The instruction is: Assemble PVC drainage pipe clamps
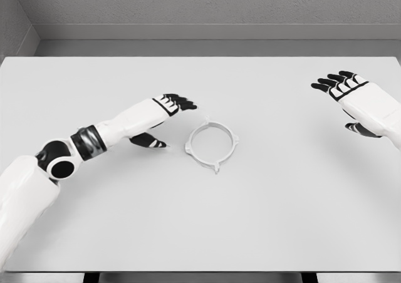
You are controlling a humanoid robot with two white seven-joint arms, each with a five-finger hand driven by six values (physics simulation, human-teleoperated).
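Observation:
A pale grey ring-shaped pipe clamp [212, 145] with small lugs on its rim lies flat near the middle of the white table [200, 220]. My left hand [168, 117] hovers just left of the clamp, fingers spread, thumb pointing toward the ring, and holds nothing. My right hand [351, 98] floats far off at the right edge, well apart from the clamp, fingers extended and relaxed, also holding nothing.
Behind the table's far edge runs a grey wall [207, 7]. The left forearm [94, 139] stretches across the table's left part. Dark table legs show at the bottom edge.

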